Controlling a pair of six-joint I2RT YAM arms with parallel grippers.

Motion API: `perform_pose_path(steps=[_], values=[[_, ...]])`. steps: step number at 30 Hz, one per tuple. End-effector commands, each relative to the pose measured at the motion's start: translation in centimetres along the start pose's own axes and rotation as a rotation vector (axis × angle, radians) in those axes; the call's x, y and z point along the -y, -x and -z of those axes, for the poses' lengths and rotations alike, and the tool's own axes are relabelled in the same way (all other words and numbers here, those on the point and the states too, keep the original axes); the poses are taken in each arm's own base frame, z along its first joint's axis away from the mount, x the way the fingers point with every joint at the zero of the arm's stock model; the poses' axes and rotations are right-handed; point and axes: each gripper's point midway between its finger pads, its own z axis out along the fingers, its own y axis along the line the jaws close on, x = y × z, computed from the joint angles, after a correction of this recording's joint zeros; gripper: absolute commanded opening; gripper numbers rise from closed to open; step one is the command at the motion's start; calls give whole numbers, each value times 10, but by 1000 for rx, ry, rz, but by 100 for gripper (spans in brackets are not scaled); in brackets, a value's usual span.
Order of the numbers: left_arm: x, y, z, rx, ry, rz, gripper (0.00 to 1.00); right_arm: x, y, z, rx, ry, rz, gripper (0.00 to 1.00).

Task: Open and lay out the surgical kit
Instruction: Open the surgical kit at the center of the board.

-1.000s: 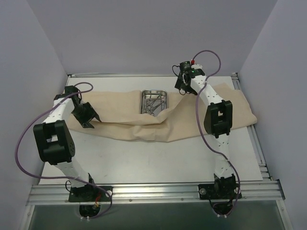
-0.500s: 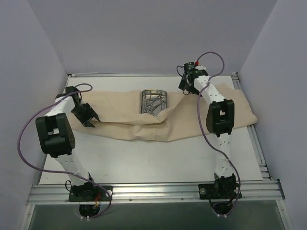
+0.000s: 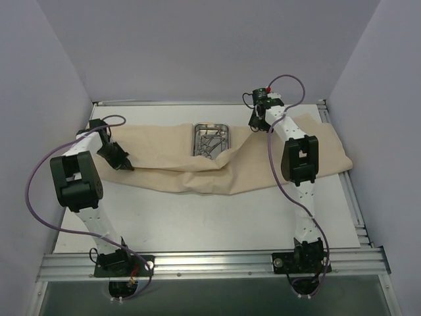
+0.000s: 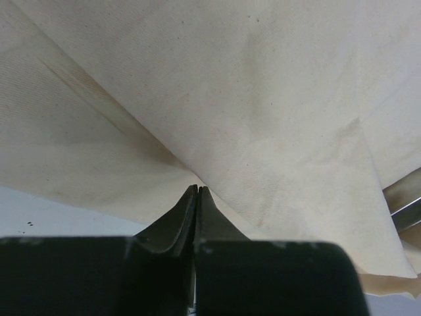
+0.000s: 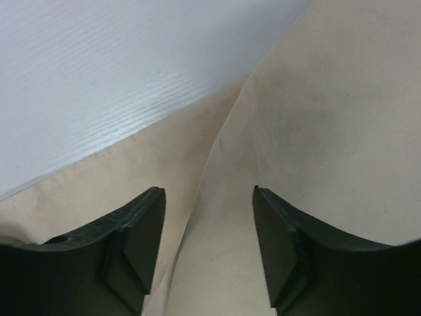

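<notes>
The large beige cloth wrap (image 3: 197, 174) lay spread in a wide band across the far half of the white table (image 3: 197, 224), with a loose fold sagging toward the near edge at the centre. The small shiny rectangular steel tray (image 3: 212, 124) sat uncovered on the cloth near the far edge, and the thin silver ring-handled forceps (image 3: 210, 141) lay piled inside it. The left gripper (image 4: 197, 190) was lowered at the left end of the cloth with its jaws pressed together, the tips meeting at the edge of a fold; whether fabric was caught between them could not be confirmed. The right gripper (image 5: 208, 191) was lowered just right of the tray with its jaws apart, one black finger (image 5: 141, 224) on each side of a raised cloth edge, gripping nothing. The step in hand appeared to be unfolding the wrap, the layout of instruments not yet begun. The next move would likely call for the right jaws to clamp that edge, and for both ends to be drawn outward evenly without dragging the tray.
</notes>
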Motion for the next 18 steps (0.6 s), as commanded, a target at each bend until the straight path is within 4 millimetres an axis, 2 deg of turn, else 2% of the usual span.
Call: perform_pose_path(steps=[1,2,3,5,6,9,12,13,15,16,17,18], values=[[19,21,18,72,-71,-33,2,7,20,-4,35,0,-23,52],[20,21,22,79,-75,-37,2,8,21,-5,36,-1,-23,48],[21,21,25,83,-79,-46,2,11,24,-7,39,-3,-25,36],[23,20,37,106,-87,-65,2,15,28,-10,39,-5,-22,24],[23,19,46,118,-81,-82,2,20,31,-11,40,-6,-24,13],[21,19,64,166,-66,-120,2,31,36,-11,33,4,-10,0],[18,16,86,203,-40,-140,2,43,42,0,37,-10,11,0],[16,16,91,215,-32,-145,2,48,53,16,61,-4,2,0],[16,12,106,243,-27,-161,2,58,48,27,58,-19,14,0],[15,10,111,254,-25,-165,2,64,59,48,88,-14,-2,0],[15,8,114,261,-30,-172,2,72,49,49,70,-24,1,0],[19,7,121,286,-59,-185,2,73,48,55,78,-13,-4,0]])
